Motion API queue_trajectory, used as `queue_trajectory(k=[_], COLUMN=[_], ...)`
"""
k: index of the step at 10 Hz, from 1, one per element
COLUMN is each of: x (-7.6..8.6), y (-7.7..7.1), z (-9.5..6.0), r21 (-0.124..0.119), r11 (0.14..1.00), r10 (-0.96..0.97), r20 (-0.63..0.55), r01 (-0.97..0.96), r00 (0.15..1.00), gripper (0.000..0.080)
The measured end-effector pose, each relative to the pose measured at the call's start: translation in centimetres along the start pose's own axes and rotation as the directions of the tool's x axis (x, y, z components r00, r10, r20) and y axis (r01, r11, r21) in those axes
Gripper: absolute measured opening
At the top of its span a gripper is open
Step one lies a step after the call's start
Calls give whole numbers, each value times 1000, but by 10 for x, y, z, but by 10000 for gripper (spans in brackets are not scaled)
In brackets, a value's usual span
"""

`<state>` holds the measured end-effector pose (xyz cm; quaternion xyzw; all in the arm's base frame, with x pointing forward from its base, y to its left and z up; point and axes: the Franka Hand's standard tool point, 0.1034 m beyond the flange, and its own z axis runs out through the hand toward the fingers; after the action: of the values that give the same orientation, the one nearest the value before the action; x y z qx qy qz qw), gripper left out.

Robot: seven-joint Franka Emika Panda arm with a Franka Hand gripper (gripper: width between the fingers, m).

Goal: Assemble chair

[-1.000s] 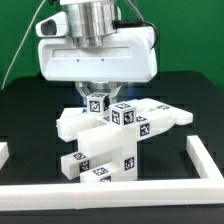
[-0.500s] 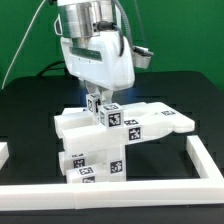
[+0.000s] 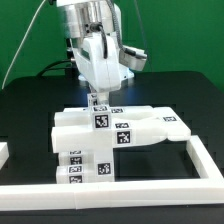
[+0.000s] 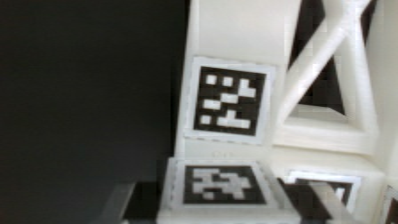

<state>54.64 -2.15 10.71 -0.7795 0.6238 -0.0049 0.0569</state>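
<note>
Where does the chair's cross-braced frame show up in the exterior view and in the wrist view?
Exterior view: no cross-bracing can be made out; the chair sits mid-picture under the gripper, inside the border rails.
Wrist view: the cross-braced frame fills the side opposite the dark table.
Shared landmark: black-and-white tags.

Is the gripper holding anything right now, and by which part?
It looks so: the gripper sits at the top of the chair assembly, on a small tagged piece sticking up there. The fingertips are hidden, so the grip itself cannot be confirmed.
</note>
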Motion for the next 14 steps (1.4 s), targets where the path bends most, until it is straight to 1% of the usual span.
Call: queue_trajectory(k=[1, 2, 3, 4, 5, 6, 7, 8, 9, 10, 11, 12, 13, 14], x=[0, 0, -1, -2, 0, 2, 7, 7, 5, 0, 0, 1, 2, 3], y=[0, 0, 0, -3, -5, -6, -8, -10, -9, -5, -6, -6, -6, -5], z=[0, 0, -1, -7, -16, -26, -31, -31, -27, -21, -22, -22, -22, -21], r21=[0, 0, 0, 9, 24, 34, 47, 53, 59, 57, 56, 54, 44, 17], r11=[1000, 1000, 1000, 1000, 999, 995, 977, 955, 933, 921, 922, 892, 823, 680], r10=[0, 0, -1, -7, -29, -95, -209, -294, -354, -384, -381, -448, -565, -731], r20=[0, 0, 2, 7, 13, 22, 14, 2, -23, -37, -32, -40, -48, -58], r01=[0, 0, 1, 7, 29, 94, 208, 293, 355, 386, 382, 449, 566, 733], r00=[1000, 1000, 1000, 1000, 999, 995, 978, 956, 935, 922, 924, 893, 824, 680], gripper=[445, 445, 598, 633, 633, 647, 649, 649, 649, 649, 649, 649, 649, 649])
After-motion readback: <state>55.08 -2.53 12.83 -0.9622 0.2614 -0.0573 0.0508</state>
